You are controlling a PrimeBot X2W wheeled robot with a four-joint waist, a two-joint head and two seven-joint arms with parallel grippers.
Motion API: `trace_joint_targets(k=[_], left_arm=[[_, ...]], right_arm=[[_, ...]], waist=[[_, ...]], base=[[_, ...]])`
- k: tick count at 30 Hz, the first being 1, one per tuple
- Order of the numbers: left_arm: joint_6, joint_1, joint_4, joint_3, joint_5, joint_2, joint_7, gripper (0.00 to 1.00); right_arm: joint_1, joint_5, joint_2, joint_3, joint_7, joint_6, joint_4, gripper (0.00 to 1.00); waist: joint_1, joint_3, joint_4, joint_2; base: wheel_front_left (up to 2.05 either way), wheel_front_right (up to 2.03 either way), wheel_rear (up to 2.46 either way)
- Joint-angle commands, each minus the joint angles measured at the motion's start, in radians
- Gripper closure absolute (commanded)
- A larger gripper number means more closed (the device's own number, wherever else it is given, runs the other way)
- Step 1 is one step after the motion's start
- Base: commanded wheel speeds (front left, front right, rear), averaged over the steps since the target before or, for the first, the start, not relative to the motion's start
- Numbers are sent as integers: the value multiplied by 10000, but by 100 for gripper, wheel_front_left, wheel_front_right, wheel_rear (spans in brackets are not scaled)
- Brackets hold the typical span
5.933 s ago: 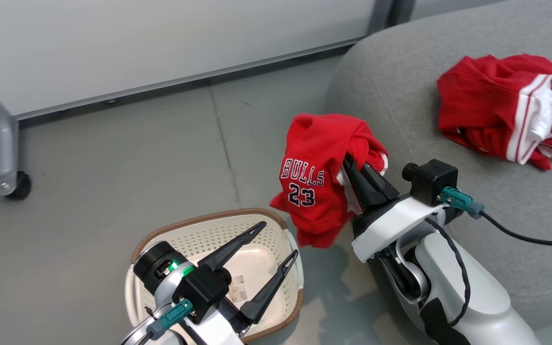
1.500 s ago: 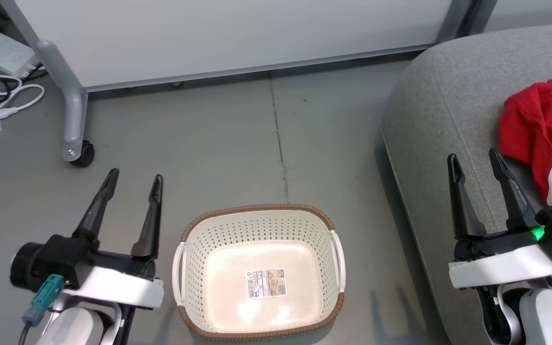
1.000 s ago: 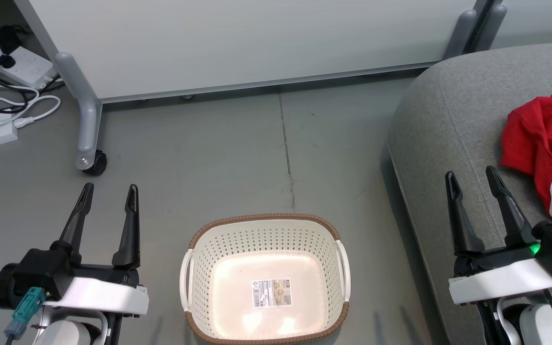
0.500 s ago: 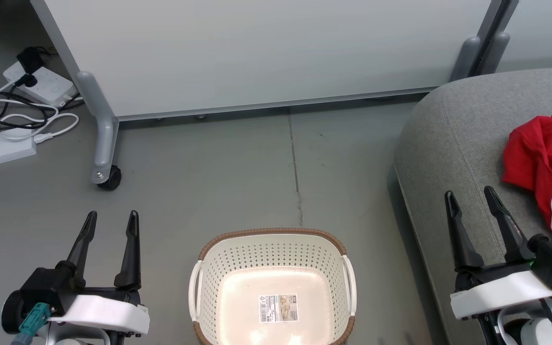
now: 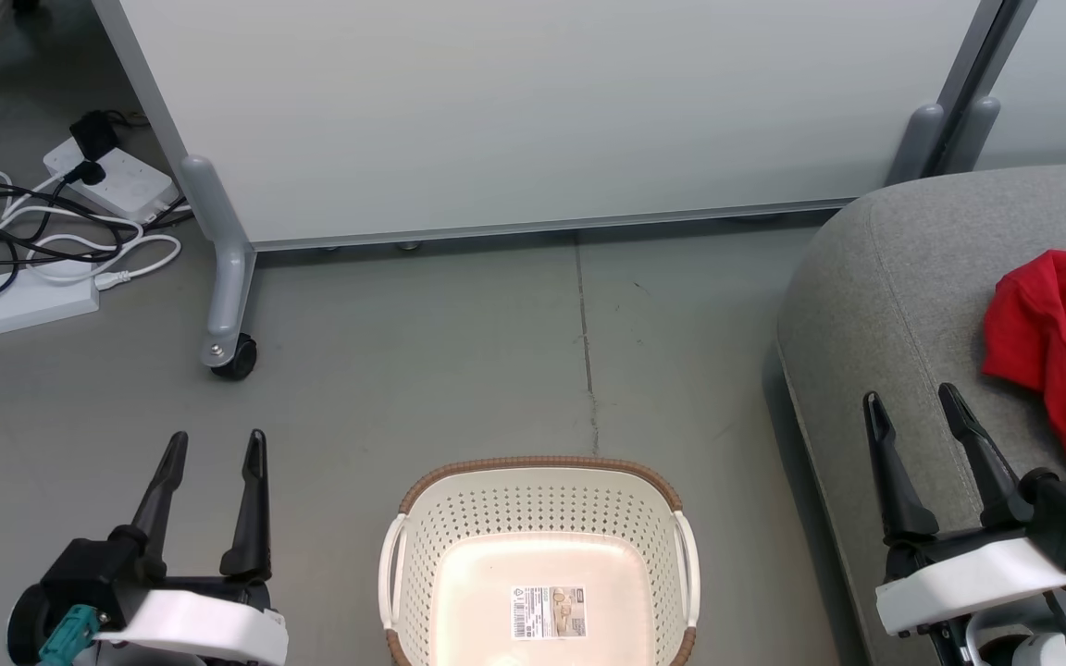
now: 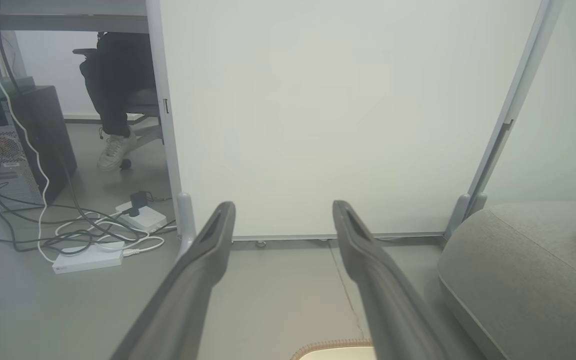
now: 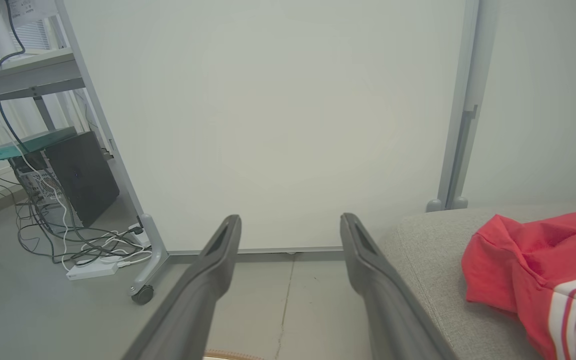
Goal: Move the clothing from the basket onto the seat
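The red clothing point(image 5: 1060, 342) with white stripe trim lies bunched on the grey seat point(image 5: 894, 305) at the right; it also shows on the seat point(image 7: 433, 260) as red clothing point(image 7: 533, 270) in the right wrist view. The cream basket point(image 5: 540, 564) with a brown rim stands on the floor at bottom centre, holding nothing but its label sticker. My left gripper point(image 5: 216, 446) is open over bare floor left of the basket. My right gripper point(image 5: 911, 400) is open over the seat near its left edge, left of the clothing and apart from it.
A white partition panel point(image 5: 533, 111) on grey legs with a castor point(image 5: 233, 356) stands behind. Cables and power strips point(image 5: 29, 301) lie on the floor at the left. A seated person's leg and shoe point(image 6: 115, 150) show beyond the panel, beside a computer tower point(image 6: 23, 150).
The head camera has tilted up, so basket and seat sit lower in the picture. Since the earliest frame, the jersey has left my right gripper and both arms have drawn back.
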Motion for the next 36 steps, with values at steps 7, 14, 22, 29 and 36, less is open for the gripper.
trace_joint_targets(k=[7,14,22,29,36], left_arm=[[-313,117,278,173,497,-195,-42,0],[-510,103,481,320,745,-368,-42,0],[-660,24,694,451,978,-481,-42,0],[-776,-49,815,586,1146,-643,-42,0],[-898,-29,920,677,1298,-737,-42,0]], right_arm=[[125,-59,-42,-69,109,21,-65,0],[188,-8,-42,-72,160,21,-95,0],[222,28,-42,-32,220,21,-66,0],[226,-43,-42,-44,320,21,-29,0],[269,-13,-42,-89,363,21,-6,0]], waist=[[0,-81,13,0],[0,-130,9,0],[0,-151,13,0],[0,-179,40,0],[0,-247,93,0]], base=[[0,0,0],[0,0,0],[0,0,0],[0,0,0],[0,0,0]])
